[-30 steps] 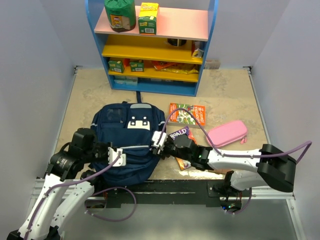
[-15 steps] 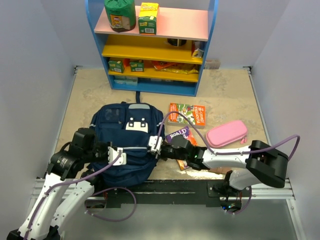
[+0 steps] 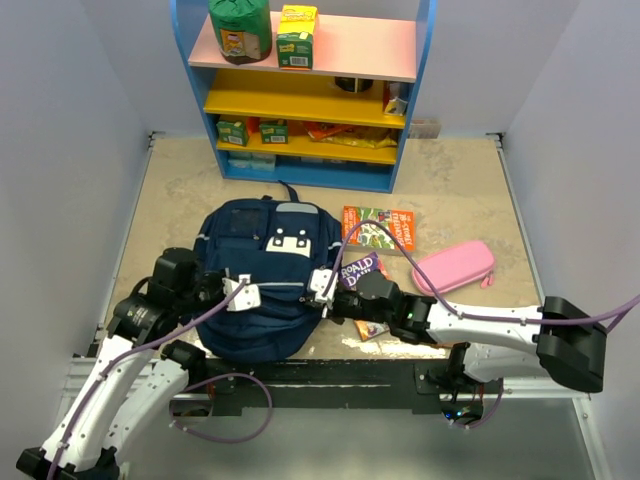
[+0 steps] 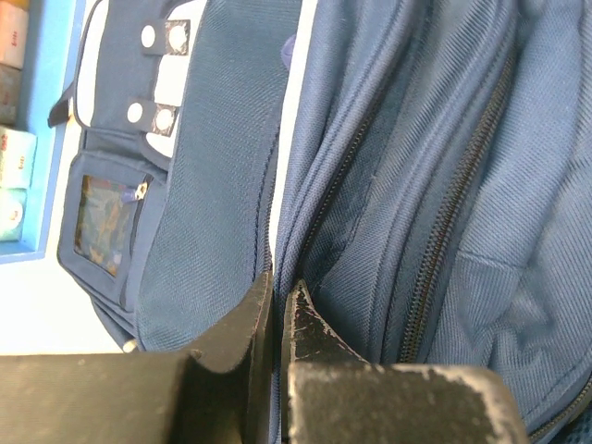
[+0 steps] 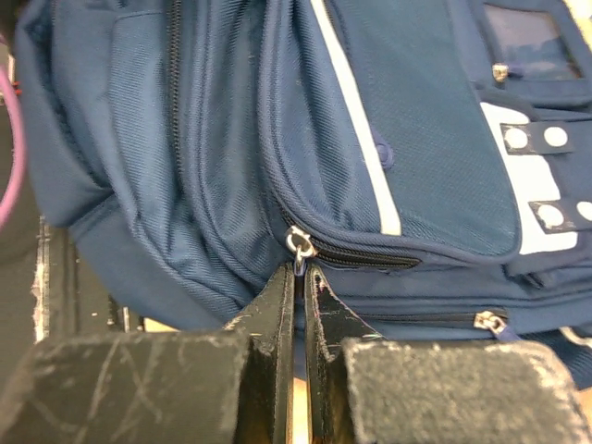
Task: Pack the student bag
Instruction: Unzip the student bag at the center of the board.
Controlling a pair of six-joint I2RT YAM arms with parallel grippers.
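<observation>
Student bag (image 3: 262, 300) is in play, and the big change has just come on the right. The right gripper (image 5: 298, 274), half open a second ago, has been snapped shut, and the small metal zipper pull (image 5: 299, 242) of a front pocket appears to be caught between its fingertips. The left gripper (image 4: 276, 292) has been kept closed throughout, with a fold of navy fabric apparently pinched at its tips. The bag itself has been nudged a little toward 2 o'clock since then. It lies flat on the beige, stone-patterned table (image 3: 170, 190), in front of both arm bases and left of centre.

With one side anchored and the pull taken, the pocket is judged ready to be unzipped. Packing proper has not been started.

The bag is made of coarse woven navy cloth, soft and slumped. It is crossed by a thin white stripe and dark zipper tracks, and grey-white patches with round snap studs can be seen. The zipper shown is nearly closed.

At 3 o'clock of the bag, a purple paperback lettered ROALD (image 3: 358, 270) lies partly under the right arm. Beyond it, a glossy orange-and-green illustrated book (image 3: 378, 226) is seen at 2 o'clock. A puffy pink pencil case (image 3: 455, 267) sits further out at 3 o'clock. A blue-framed shelf unit (image 3: 300, 175) with pink and yellow boards stands at 12 o'clock.
</observation>
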